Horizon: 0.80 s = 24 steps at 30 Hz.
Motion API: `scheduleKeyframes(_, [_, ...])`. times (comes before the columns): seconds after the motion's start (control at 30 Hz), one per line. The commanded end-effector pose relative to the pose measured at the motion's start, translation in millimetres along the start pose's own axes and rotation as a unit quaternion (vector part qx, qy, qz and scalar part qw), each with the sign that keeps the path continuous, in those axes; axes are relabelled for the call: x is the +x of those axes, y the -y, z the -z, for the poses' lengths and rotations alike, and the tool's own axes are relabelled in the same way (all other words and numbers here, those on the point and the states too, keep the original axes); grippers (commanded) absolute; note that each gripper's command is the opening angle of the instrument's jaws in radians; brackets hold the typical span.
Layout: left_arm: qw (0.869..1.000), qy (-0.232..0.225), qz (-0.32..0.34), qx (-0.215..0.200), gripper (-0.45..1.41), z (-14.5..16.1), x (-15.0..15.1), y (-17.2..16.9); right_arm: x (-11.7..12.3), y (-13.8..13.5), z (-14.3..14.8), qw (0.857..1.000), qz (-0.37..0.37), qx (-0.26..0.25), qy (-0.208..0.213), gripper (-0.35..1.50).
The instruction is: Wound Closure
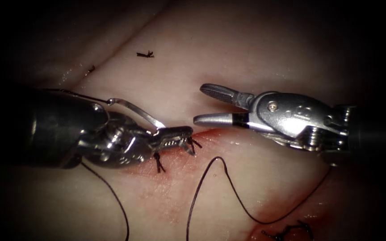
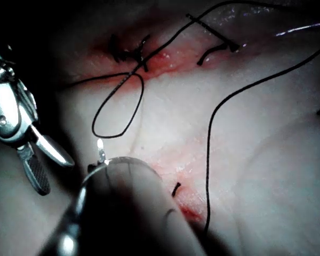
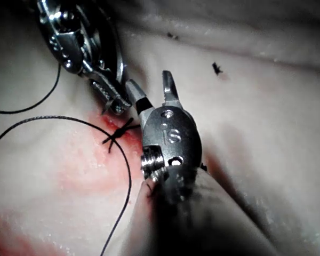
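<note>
My left tool (image 1: 185,132) lies over the left end of the cut (image 1: 211,133), its jaws shut on the curved needle (image 1: 135,111) near one end. The needle arcs back over the tool's wrist, free of the tissue (image 1: 228,58). Just to the right, my right tool (image 1: 198,105) hangs above the cut with its jaws wide open and holding nothing; the right wrist view shows the same open right tool (image 3: 149,80) beside the left tool (image 3: 114,104). Black thread (image 1: 233,187) runs in a loose loop over the tissue below both tools.
Two tied stitches with short cut ends (image 1: 158,163) (image 1: 192,145) sit by the left tool's jaws, and another stitch (image 1: 287,232) lies lower right. Red fluid (image 1: 166,183) stains the tissue along the cut. A cut scrap of thread (image 1: 145,54) lies farther back.
</note>
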Motion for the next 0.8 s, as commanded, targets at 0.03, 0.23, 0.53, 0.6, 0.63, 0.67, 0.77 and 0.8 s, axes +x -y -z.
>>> scheduleKeyframes(0.03, [1.000, -0.002, -0.016, -0.004, -0.45, -0.8, 0.4, -0.4, 0.9, -0.8, -2.1, 1.000, 0.001, 0.017, 0.002, 0.49])
scheduleKeyframes(0.23, [0.997, -0.003, -0.078, -0.028, -0.45, -1.6, 1.3, -0.8, 2.2, -2.2, -3.7, 0.999, 0.001, 0.046, 0.012, 0.66])
scheduleKeyframes(0.53, [0.992, 0.010, -0.120, -0.035, -0.45, -2.2, 1.7, -0.9, 2.6, -2.4, -5.3, 0.996, 0.007, 0.088, 0.033, 0.75])
scheduleKeyframes(0.6, [0.991, 0.011, -0.125, -0.036, -0.45, -2.2, 1.7, -0.9, 2.6, -2.4, -5.3, 0.995, 0.008, 0.091, 0.034, 0.75])
scheduleKeyframes(0.63, [0.991, 0.011, -0.125, -0.036, -0.45, -2.2, 1.7, -0.9, 2.6, -2.4, -5.3, 0.995, 0.008, 0.092, 0.034, 0.75])
scheduleKeyframes(0.67, [0.991, 0.011, -0.125, -0.036, -0.45, -2.2, 1.7, -0.8, 2.5, -2.4, -5.4, 0.995, 0.009, 0.093, 0.036, 0.75])
scheduleKeyframes(0.77, [0.991, 0.011, -0.125, -0.036, -0.45, -2.2, 1.7, -0.8, 2.4, -2.1, -5.5, 0.994, 0.010, 0.101, 0.039, 0.73])
scheduleKeyframes(0.8, [0.991, 0.011, -0.125, -0.036, -0.45, -2.2, 1.7, -0.8, 2.3, -1.9, -5.6, 0.994, 0.012, 0.102, 0.040, 0.70])
